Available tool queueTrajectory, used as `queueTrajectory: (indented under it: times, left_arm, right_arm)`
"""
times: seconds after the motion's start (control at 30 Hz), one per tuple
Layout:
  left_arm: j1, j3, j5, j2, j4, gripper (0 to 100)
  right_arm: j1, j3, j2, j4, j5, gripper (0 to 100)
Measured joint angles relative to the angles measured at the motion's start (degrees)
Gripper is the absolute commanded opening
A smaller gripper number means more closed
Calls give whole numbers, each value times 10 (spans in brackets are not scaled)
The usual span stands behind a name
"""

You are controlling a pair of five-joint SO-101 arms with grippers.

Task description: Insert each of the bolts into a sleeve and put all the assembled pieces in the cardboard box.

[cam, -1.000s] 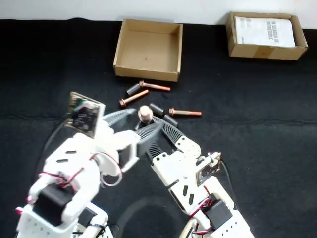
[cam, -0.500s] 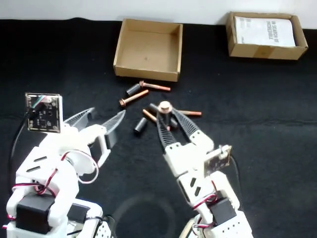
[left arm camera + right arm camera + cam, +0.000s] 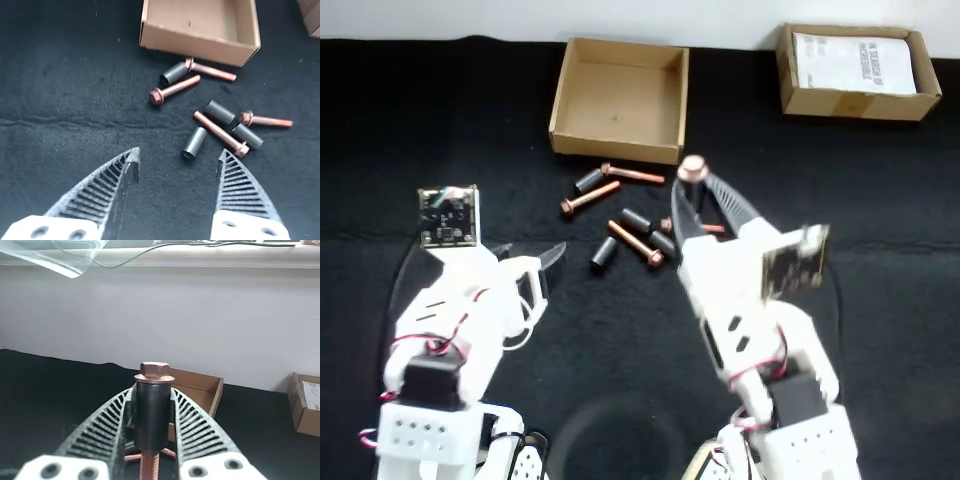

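Copper hex-head bolt seated in dark cylindrical metal sleeve: stood upright, clamped in right claw, raised above black desk, near open brown cardboard box. Four loose copper bolts and four bare sleeves lay before the box. Left claw gaped wide, empty, short of them.

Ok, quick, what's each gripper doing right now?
Left gripper: open, holding nothing.
Right gripper: shut on a sleeved bolt.
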Motion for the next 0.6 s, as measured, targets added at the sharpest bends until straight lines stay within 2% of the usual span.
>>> queueTrajectory:
  times: [0.2,0.47,0.6]
  left_arm:
    - [0,127,0,1,-134,252]
    - [0,161,0,1,-153,255]
    - [0,162,0,1,-156,255]
  right_arm:
    - [51,-189,211,41,-15,7]
    - [51,-401,448,87,-52,7]
    - [52,-527,571,168,-56,7]
